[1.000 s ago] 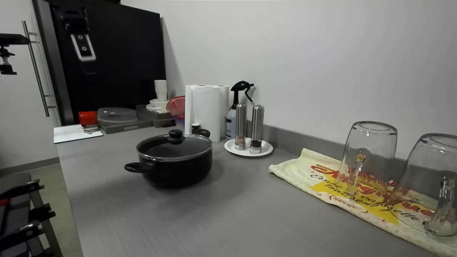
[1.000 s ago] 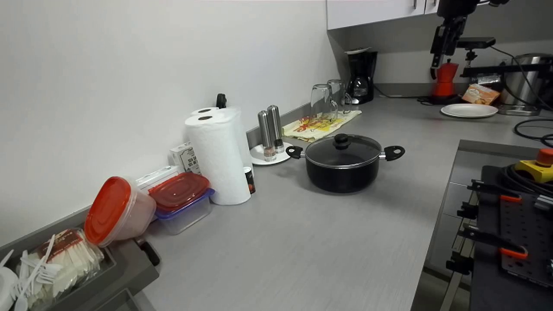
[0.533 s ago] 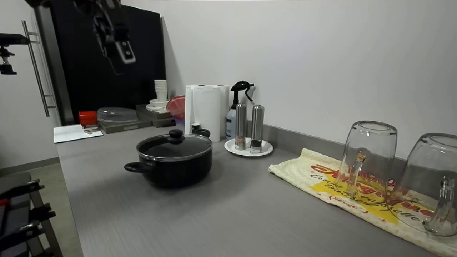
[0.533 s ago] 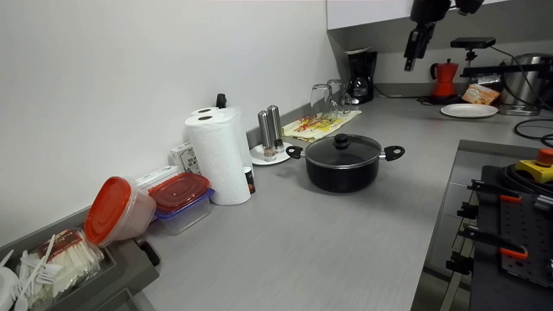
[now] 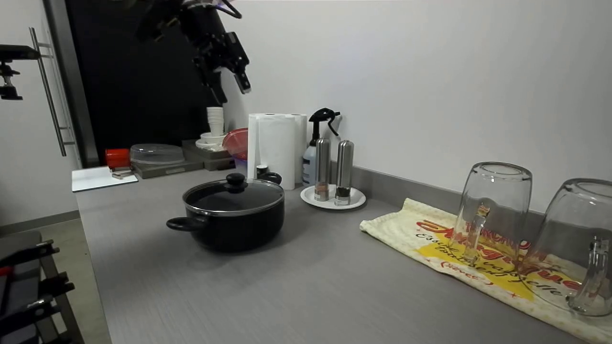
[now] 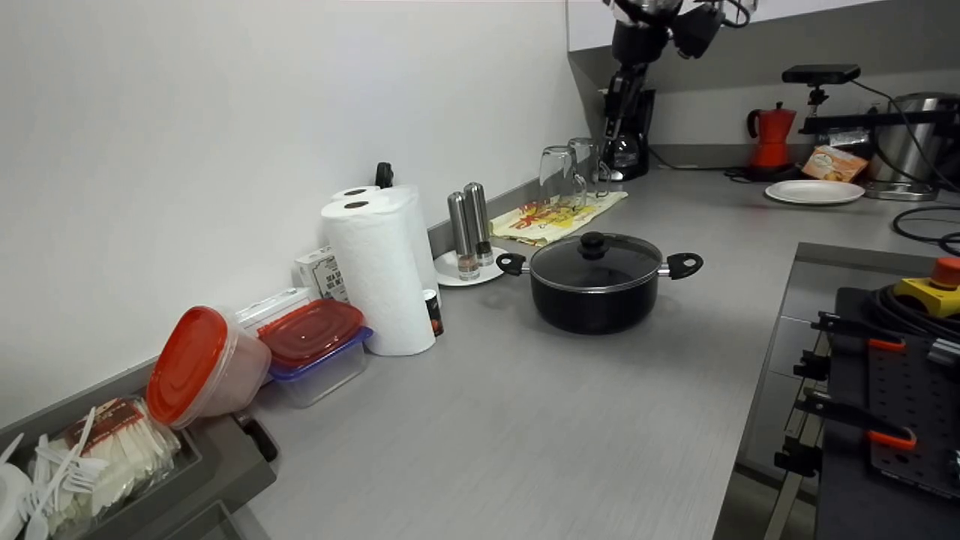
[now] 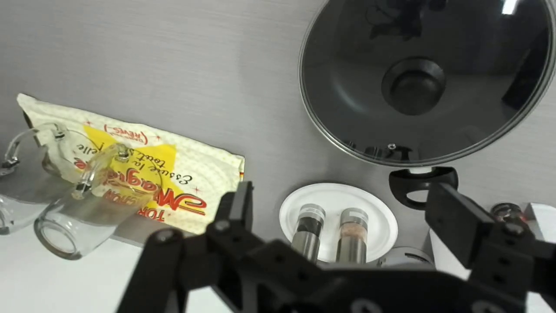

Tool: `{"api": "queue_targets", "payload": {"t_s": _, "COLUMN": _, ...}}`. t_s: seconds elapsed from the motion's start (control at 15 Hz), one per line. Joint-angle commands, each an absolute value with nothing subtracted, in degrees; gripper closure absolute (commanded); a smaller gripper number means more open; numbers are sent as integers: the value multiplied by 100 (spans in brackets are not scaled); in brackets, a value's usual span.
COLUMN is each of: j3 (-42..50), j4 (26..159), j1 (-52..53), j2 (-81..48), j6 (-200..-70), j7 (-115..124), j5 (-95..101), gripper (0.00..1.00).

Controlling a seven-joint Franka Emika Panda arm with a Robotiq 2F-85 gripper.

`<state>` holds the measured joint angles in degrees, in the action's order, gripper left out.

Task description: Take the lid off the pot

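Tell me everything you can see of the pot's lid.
The lid is round, slightly domed and dark, glossy like tinted glass, with reflections across it in the wrist view. A thin silvery, metal-looking rim runs round its edge, and a rounded black knob, apparently plastic, stands at its centre. It lies level on the black pot, covering its whole mouth. Only the pot is seen touching it; the open tool hangs higher, apart from it. What is beneath cannot be made out.
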<state>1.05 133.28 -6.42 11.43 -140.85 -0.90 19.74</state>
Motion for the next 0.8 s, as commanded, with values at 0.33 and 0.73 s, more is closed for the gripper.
{"api": "queue_targets", "payload": {"t_s": 0.33, "j3": 179, "j4": 11483, "j1": -450, "j2": -1224, "j6": -13956, "j7": -337, "j5": 1580, "gripper": 0}}
{"api": "queue_targets", "payload": {"t_s": 0.73, "j3": 71, "j4": 10997, "j1": -470, "j2": -2052, "j6": -13487, "j7": -801, "j5": 917, "gripper": 0}}
